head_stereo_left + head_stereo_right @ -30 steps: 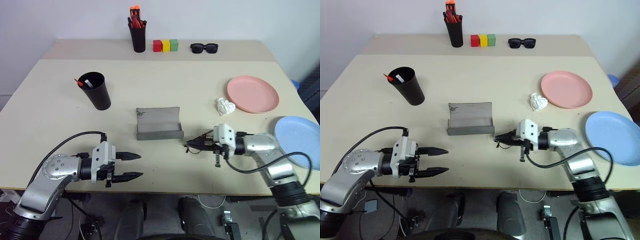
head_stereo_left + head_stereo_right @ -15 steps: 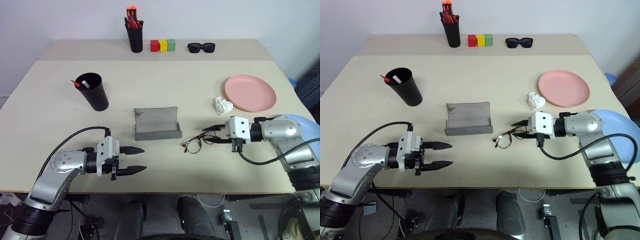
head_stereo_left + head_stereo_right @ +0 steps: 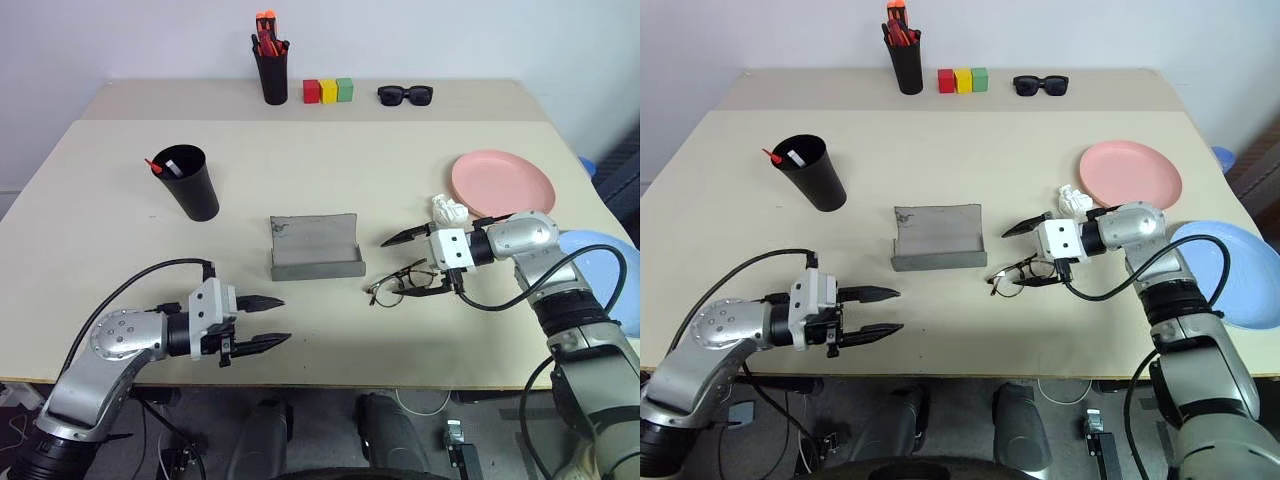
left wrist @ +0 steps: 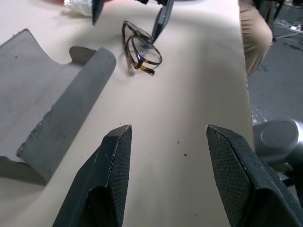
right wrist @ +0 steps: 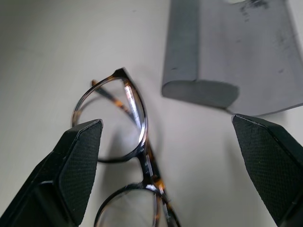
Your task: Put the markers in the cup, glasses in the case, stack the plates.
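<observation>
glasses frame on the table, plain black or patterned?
Patterned: the thin round-lensed glasses have a dark tortoiseshell frame with amber flecks, clearest in the right wrist view.

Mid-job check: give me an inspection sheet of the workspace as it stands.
Surface: beige table, two joined tops.
Job's things: markers in black cup; glasses on table beside open grey case; pink plate and blue plate unstacked.
Clutter: pen holder, three coloured blocks, sunglasses, crumpled paper.
Grippers: left gripper open, empty; right gripper open over glasses.
Cables: black, along both forearms.
Surroundings: pale wall.
</observation>
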`<state>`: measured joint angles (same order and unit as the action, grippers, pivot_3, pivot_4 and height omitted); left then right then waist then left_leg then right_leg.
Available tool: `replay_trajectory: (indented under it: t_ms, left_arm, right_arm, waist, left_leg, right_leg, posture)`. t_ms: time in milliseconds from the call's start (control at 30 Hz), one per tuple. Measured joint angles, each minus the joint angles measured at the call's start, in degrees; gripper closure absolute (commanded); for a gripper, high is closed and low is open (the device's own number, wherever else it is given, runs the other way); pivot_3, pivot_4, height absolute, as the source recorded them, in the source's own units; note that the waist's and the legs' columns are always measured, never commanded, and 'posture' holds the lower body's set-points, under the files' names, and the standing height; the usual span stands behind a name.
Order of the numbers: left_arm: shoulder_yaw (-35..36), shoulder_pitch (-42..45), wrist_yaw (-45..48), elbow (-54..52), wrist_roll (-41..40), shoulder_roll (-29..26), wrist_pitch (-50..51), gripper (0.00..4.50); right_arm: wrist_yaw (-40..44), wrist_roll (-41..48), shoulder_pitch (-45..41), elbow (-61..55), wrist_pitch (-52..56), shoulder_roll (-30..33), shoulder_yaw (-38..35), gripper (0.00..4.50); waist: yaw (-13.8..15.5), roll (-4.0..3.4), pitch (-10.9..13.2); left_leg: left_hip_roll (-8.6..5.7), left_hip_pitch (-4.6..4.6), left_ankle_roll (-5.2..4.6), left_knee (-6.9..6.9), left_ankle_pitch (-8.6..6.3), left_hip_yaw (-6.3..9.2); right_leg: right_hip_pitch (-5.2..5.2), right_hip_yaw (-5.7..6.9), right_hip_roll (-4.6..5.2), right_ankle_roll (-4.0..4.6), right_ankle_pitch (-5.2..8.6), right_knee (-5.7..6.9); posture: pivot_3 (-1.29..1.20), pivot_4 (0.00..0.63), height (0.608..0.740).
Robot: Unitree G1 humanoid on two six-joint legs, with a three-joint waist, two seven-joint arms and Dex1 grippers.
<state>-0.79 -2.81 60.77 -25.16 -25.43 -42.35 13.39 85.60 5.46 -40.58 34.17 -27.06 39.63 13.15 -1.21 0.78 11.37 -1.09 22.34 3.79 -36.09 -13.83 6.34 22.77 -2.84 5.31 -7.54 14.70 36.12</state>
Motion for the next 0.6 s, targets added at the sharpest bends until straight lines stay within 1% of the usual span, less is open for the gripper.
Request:
replay_trajectory:
  t_ms: [200, 400, 600]
  left_arm:
    - [0.57, -2.06, -1.04, -1.25, -0.21, -0.52, 0.94, 1.97]
    - [1.17, -2.87, -1.45, -2.17, -0.25, -0.6, 1.08, 1.97]
    - [1.8, -3.45, -1.6, -2.17, -0.25, -0.61, 1.07, 1.97]
  right_arm:
    - [5.81, 0.42, -3.56, 4.7, -3.14, 1.26, 0.0, 0.05]
    - [6.61, -0.24, -4.8, 8.78, -6.96, 1.42, 0.03, 0.05]
    - [6.79, -0.75, -5.04, 10.37, -8.79, 1.04, 1.47, 0.05]
  waist:
    - [-0.03, -0.04, 0.03]
    - [-0.03, -0.04, 0.03]
    - [-0.17, -0.05, 0.03]
  left_leg:
    - [0.0, 0.0, 0.0, -0.01, 0.0, 0.0]
    - [0.0, 0.0, 0.0, 0.01, 0.0, -0.01]
    - [0.0, -0.01, 0.0, 0.01, 0.0, -0.01]
  right_leg:
    - [0.0, 0.0, 0.0, 0.03, 0.02, 0.01]
    - [0.01, 0.0, 0.0, 0.03, 0.02, 0.01]
    - [0.01, 0.0, 0.0, 0.03, 0.02, 0.02]
  posture:
    - [0.0, 0.15, 0.74]
    - [0.0, 0.15, 0.74]
    - [0.0, 0.15, 0.74]
